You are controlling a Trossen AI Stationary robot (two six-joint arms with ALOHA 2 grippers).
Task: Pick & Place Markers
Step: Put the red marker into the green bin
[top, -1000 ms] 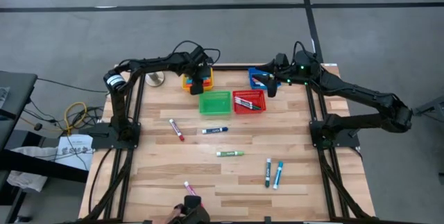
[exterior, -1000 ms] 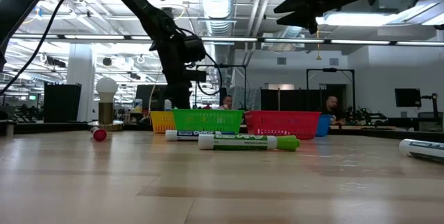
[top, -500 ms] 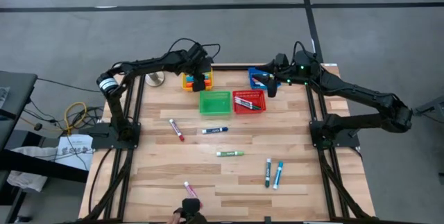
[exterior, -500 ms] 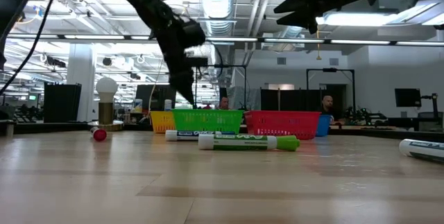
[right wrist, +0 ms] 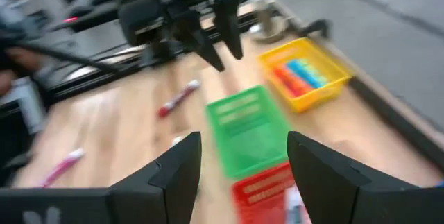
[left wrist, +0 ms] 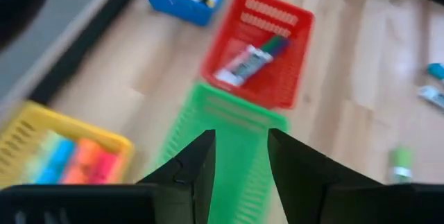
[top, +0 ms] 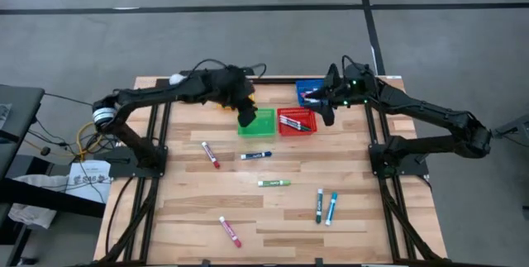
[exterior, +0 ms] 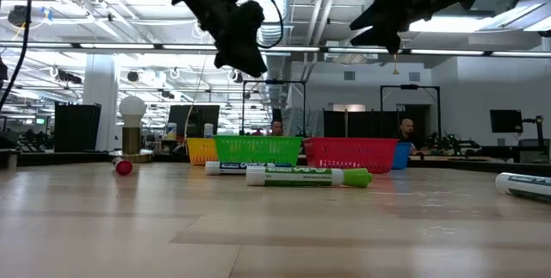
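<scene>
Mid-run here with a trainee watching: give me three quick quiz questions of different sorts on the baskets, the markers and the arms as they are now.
1. True or false: the green basket holds markers.
2. How many markers lie loose on the table?
3. Which end effector hangs over the green basket? A) left end effector B) right end effector

Key: 1 false, it is empty; 2 six; 3 A, empty and open.

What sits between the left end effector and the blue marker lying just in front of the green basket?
The green basket. The left end effector hangs open over the green basket's left edge; only bare table lies between that basket and the blue marker.
</scene>
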